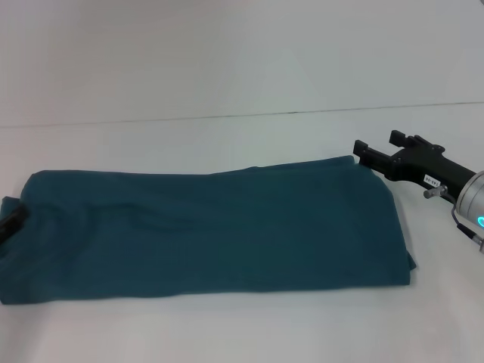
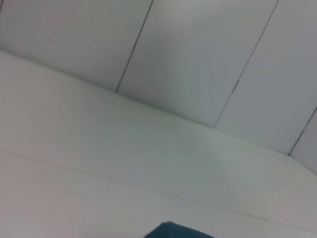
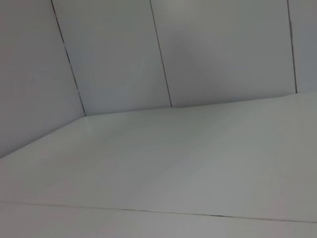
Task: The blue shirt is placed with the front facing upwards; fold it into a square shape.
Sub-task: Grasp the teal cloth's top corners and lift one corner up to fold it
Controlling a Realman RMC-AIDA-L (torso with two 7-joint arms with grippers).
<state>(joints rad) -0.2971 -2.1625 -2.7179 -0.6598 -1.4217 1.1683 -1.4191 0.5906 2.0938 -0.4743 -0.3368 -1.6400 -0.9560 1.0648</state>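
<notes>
- The blue shirt [image 1: 208, 231] lies flat on the white worktop [image 1: 227, 83], in front of the robot. It is already folded into a long band that runs from left to right. No letters show on top.
- My guess: the long folds are done, and the step in hand is folding the band across to make a square.
- The right hand [image 1: 376, 153] is at the far right corner of the shirt, low, with its tips at the cloth edge. Its two fingers sit wide apart, with a gap between them. It does not seem to grip the cloth (I cannot be sure, the tips are so close).
- A small dark bit shows at the left edge of the head view. That may be the left hand, but I cannot tell, so I cannot say if it is open or closed.
- Next move, I think: pinch the right end of the band and carry it over to the left end, keeping the edges lined up.
- Only the head view shows the whole shirt and the right hand.
- The left wrist view shows just a tiny corner of the shirt, plus worktop and wall [image 2: 208, 49].
- The right wrist view shows only worktop and wall, no shirt at all.
</notes>
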